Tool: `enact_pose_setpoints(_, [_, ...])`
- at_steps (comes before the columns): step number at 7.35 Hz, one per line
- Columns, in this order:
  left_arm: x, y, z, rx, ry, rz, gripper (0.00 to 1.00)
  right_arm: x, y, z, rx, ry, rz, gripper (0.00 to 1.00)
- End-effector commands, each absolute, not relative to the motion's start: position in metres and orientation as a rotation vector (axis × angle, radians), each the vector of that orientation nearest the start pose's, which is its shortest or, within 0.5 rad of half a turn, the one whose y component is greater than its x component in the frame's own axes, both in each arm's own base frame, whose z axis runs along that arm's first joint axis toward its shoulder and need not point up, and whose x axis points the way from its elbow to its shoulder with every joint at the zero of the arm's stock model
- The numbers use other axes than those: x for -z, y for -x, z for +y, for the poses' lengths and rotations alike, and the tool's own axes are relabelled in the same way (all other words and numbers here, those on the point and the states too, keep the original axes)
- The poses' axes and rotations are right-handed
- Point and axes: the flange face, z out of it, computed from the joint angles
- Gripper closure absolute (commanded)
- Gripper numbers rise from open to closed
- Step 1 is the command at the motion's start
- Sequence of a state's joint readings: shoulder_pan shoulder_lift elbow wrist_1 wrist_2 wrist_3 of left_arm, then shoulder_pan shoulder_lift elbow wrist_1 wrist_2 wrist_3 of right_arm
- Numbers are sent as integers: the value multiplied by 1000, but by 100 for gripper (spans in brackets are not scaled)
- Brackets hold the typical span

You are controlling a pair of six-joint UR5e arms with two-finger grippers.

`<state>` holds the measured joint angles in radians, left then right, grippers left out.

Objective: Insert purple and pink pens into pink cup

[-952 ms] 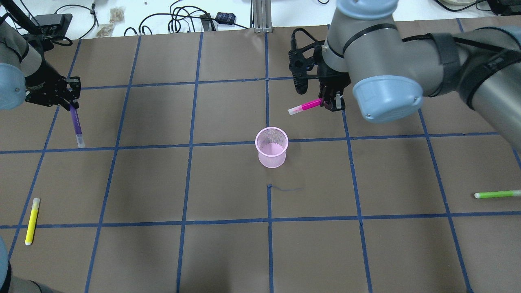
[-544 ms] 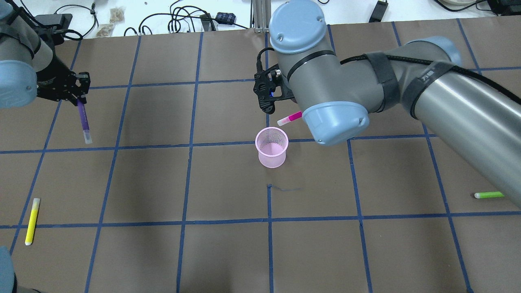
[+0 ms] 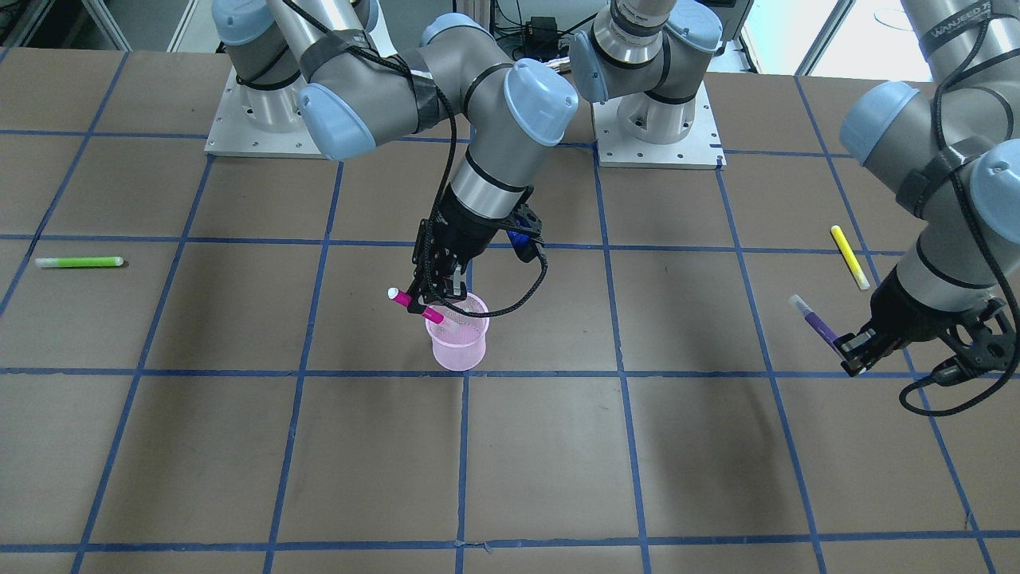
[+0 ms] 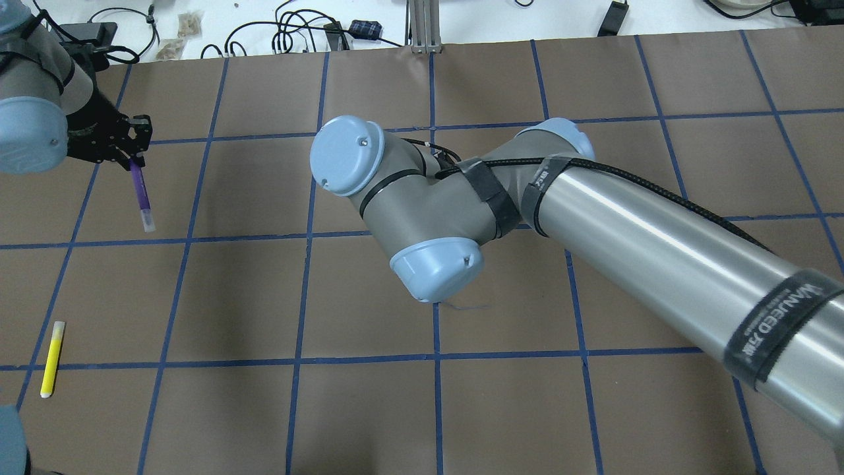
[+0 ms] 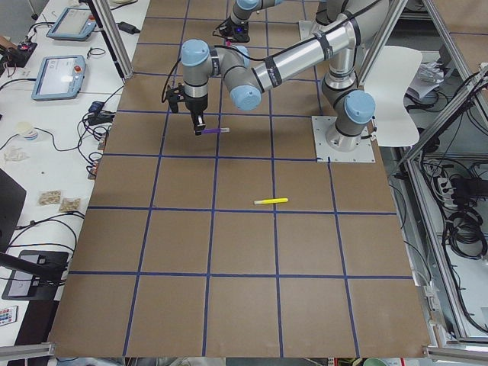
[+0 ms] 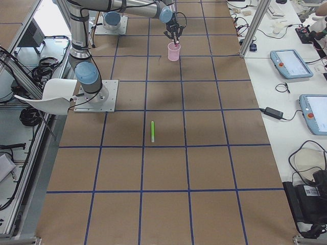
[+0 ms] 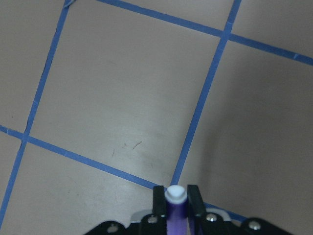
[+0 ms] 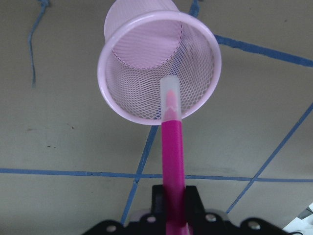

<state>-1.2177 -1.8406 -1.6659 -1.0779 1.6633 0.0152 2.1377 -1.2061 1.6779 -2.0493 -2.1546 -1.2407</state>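
Observation:
The pink mesh cup (image 3: pixel 460 351) stands upright near the table's middle. It also shows in the right wrist view (image 8: pixel 113 100) and in the exterior right view (image 6: pixel 174 52). In the overhead view my right arm hides it. My right gripper (image 3: pixel 435 308) is shut on the pink pen (image 3: pixel 408 300), which is tilted, its clear-capped end (image 8: pixel 171 93) over the cup's mouth. My left gripper (image 4: pixel 132 157) is shut on the purple pen (image 4: pixel 140 192) and holds it off the table, far from the cup. That pen also shows in the front view (image 3: pixel 814 321).
A yellow pen (image 4: pixel 52 358) lies near my left arm and also shows in the front view (image 3: pixel 849 257). A green pen (image 3: pixel 79 261) lies on my right side. Cables and small items lie beyond the table's far edge (image 4: pixel 297 33).
My right arm has swung toward the cup with the pink pen and now covers the cup in the overhead view. My left gripper has shifted slightly right with the purple pen.

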Motion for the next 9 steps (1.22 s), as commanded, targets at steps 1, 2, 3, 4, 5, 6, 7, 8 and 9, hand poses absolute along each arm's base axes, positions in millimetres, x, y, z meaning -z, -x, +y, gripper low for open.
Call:
enact_pose_setpoints(1, [-350, -81, -598, 177, 513, 2988, 100, -289, -398, -464, 244, -2004, -1573, 90])
enact_pose_setpoints(2, [-356, -62, -599, 200, 466, 2992, 100, -291, -400, -466, 205, -1997, -1577, 40])
enact_pose_setpoints(3, [-360, -43, -599, 214, 418, 2992, 100, -291, -401, -465, 189, -2000, -1590, 0])
enact_pose_setpoints(4, [-363, -36, -599, 224, 402, 2993, 100, -292, -400, -466, 182, -1999, -1592, 0])
enact_pose_setpoints(5, [-363, -34, -600, 236, 400, 2998, 100, -299, -397, -468, 172, -1995, -1597, 0])
enact_pose_setpoints(6, [-357, -31, -603, 238, 395, 3004, 100, -310, -390, -474, 145, -1997, -1623, 0])
enact_pose_setpoints(7, [-361, -22, -602, 248, 373, 3008, 100, -337, -375, -480, 98, -2010, -1636, 4])
enact_pose_setpoints(8, [-365, -10, -603, 280, 355, 3006, 100, -366, -336, -497, 62, -2043, -1673, 4])
enact_pose_setpoints(9, [-370, 5, -604, 322, 326, 3005, 100, -393, -289, -513, -25, -2081, -1781, 4])
